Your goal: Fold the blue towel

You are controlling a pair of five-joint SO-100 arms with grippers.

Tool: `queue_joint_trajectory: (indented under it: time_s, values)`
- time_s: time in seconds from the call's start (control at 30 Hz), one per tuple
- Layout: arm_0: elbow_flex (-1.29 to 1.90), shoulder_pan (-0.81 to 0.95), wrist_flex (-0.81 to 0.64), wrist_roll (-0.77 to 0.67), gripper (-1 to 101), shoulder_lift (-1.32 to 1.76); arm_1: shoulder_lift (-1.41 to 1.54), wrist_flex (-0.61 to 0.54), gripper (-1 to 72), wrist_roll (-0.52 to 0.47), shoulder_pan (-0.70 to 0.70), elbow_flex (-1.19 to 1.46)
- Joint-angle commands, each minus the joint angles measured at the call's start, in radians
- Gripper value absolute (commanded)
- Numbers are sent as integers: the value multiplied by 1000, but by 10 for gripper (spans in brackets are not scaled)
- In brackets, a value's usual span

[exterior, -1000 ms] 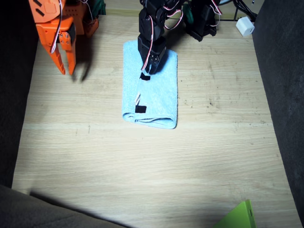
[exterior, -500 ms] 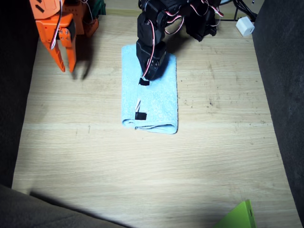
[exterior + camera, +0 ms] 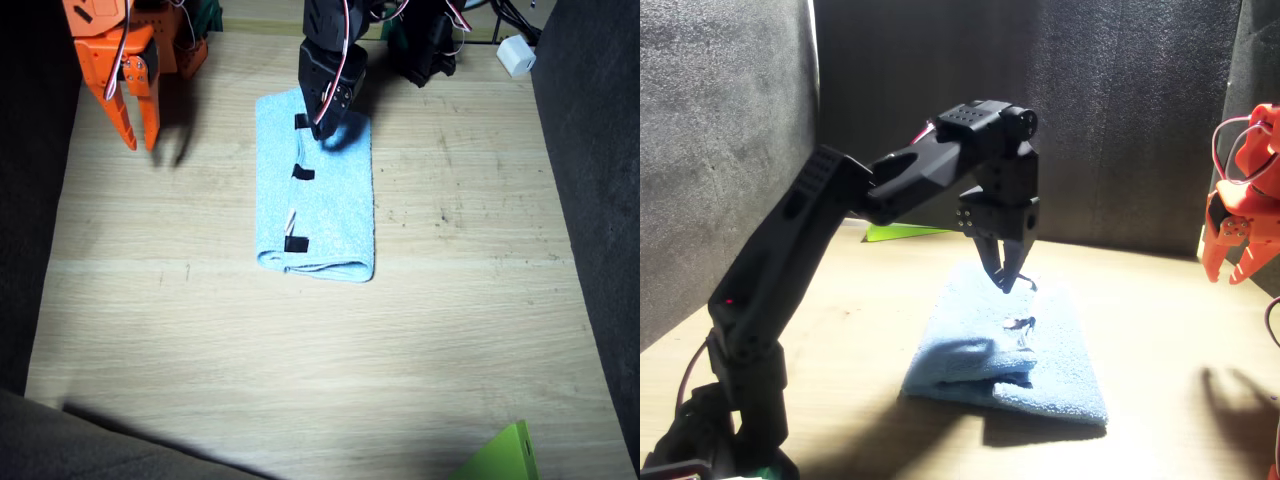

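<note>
Hanging over the towel [image 3: 316, 195], which lies folded narrow on the worktop [image 3: 300, 350] in the fixed view, the left tool [image 3: 318, 128] looks clenched and empty; the right tool [image 3: 135, 125] idles well apart, slightly parted. From the front, the left tool [image 3: 1006, 281] clears the towel [image 3: 1010, 345]; another fold likely needs a fresh grip on one end.

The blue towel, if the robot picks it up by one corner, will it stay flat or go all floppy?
Probably floppy. The blue towel is soft terry cloth, lying folded in layers with a rounded edge, so it would likely droop and unfold. It looks light for its size, and its fuzzy surface should not slip easily from the left hand.
</note>
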Motion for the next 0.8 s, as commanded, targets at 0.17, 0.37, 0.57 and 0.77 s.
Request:
queue_joint_trajectory:
  time_s: [0.17,0.37,0.57,0.77]
  values:
    - [614,451,-302,0,-2,543,195,-64,0,-8,-25,61]
    - [1109,706,-540,21,-3,874,362,-224,0,-106,-67,290]
    - [1456,867,-732,12,-3,1075,534,-380,-1,-179,-80,572]
    - [1812,980,-890,29,-3,1448,765,-322,-1,-213,-87,721]
